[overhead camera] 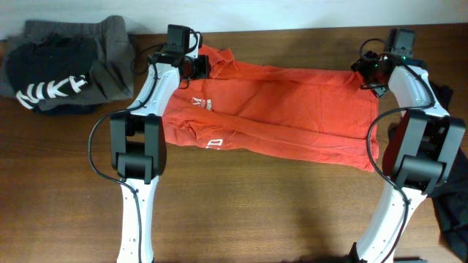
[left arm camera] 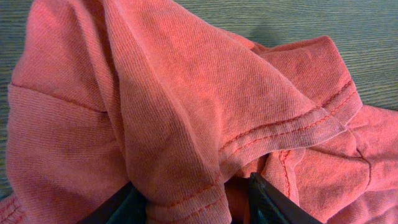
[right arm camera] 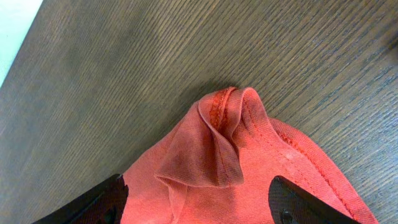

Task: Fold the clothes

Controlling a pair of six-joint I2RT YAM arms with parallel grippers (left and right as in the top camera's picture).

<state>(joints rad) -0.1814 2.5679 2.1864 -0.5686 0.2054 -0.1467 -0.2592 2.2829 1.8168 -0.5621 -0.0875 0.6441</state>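
Note:
The clothes in play are a red-orange shirt [overhead camera: 278, 109] lying flat across the wooden table, doubled over, with white lettering near its left end. My left gripper [overhead camera: 196, 67] sits at the shirt's far left corner by the collar. In the left wrist view the left gripper [left arm camera: 199, 208] is open, with a hemmed fold of the shirt [left arm camera: 186, 112] heaped between its fingers [left arm camera: 273, 202] and a gap beside the right one. My right gripper [overhead camera: 369, 73] is at the far right corner. Seen from its wrist, the right gripper [right arm camera: 199, 199] is open astride a curled corner of the shirt [right arm camera: 217, 143] resting on the table.
A heap of grey and black garments [overhead camera: 66, 66] with white lettering lies at the back left. Another dark garment [overhead camera: 453, 204] hangs at the right edge. Bare wood [overhead camera: 278, 204] stretches in front of the shirt, between the two arm bases.

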